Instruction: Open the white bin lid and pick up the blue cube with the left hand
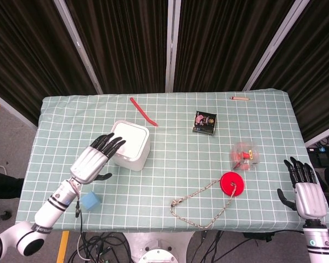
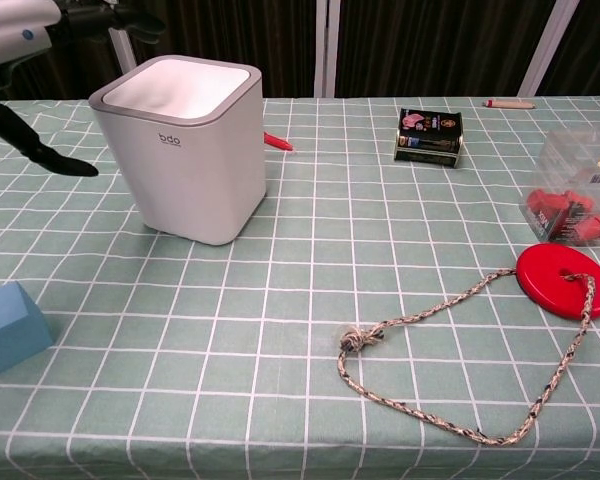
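Note:
The white bin (image 1: 129, 144) (image 2: 185, 150) stands left of the table's middle with its lid (image 2: 176, 86) down. My left hand (image 1: 96, 157) (image 2: 25, 30) hovers open at the bin's left side, fingers spread and reaching over the lid's near-left edge; whether it touches the lid is unclear. The blue cube (image 1: 89, 201) (image 2: 10, 326) lies on the cloth near the front left corner, below my left forearm. My right hand (image 1: 307, 190) is open with spread fingers beside the table's right front corner, holding nothing.
A red disc (image 1: 232, 182) with a looped rope (image 2: 450, 345) lies front right. Behind it is a clear box of red parts (image 1: 245, 156). A dark small box (image 1: 206, 122), a red strip (image 1: 143, 118) and a pencil-like stick (image 1: 239, 98) lie farther back.

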Controlling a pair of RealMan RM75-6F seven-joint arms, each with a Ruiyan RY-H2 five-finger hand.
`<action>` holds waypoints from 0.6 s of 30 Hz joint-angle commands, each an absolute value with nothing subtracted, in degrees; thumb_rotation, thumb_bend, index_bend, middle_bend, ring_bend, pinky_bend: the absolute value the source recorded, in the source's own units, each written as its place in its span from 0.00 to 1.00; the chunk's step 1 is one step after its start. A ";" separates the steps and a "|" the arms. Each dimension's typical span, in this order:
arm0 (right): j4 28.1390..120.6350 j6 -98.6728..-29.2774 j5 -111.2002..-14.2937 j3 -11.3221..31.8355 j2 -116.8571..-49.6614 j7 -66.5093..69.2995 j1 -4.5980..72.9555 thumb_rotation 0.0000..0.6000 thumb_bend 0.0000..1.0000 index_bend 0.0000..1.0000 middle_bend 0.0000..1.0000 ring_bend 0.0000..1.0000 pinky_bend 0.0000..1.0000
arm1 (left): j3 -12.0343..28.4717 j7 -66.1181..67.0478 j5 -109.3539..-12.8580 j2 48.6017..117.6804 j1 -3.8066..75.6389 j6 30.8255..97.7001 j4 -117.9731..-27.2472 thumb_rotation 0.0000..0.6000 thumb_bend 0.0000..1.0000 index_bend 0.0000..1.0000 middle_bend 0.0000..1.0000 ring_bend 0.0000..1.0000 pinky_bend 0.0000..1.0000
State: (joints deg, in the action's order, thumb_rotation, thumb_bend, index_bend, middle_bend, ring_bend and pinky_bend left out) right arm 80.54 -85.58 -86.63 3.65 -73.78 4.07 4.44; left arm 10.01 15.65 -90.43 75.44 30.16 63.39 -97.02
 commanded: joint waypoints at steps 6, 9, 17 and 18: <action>79.91 -85.71 -86.49 3.73 -73.98 4.64 4.34 1.00 0.26 0.00 0.00 0.00 0.00 | 8.54 16.81 -87.91 77.51 31.69 61.43 -94.88 1.00 0.04 0.05 0.18 0.00 0.13; 79.66 -85.63 -86.48 3.68 -74.12 4.79 4.34 1.00 0.26 0.00 0.00 0.00 0.00 | 7.85 16.73 -87.69 77.88 31.72 61.64 -94.57 1.00 0.04 0.05 0.21 0.00 0.13; 79.43 -85.66 -86.56 3.66 -74.40 4.82 4.36 1.00 0.26 0.00 0.00 0.00 0.00 | 7.51 16.88 -88.22 77.92 31.59 64.45 -94.53 1.00 0.04 0.05 0.20 0.00 0.13; 79.47 -85.71 -86.56 3.71 -74.36 4.81 4.38 1.00 0.26 0.00 0.00 0.00 0.00 | 7.91 16.93 -88.66 77.54 31.23 65.99 -95.01 1.00 0.04 0.05 0.18 0.00 0.13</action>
State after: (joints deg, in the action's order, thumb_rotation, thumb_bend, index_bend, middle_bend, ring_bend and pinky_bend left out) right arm 79.48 -85.70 -86.55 3.72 -74.35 4.82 4.38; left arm 7.25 16.78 -87.93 78.12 31.73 63.60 -94.29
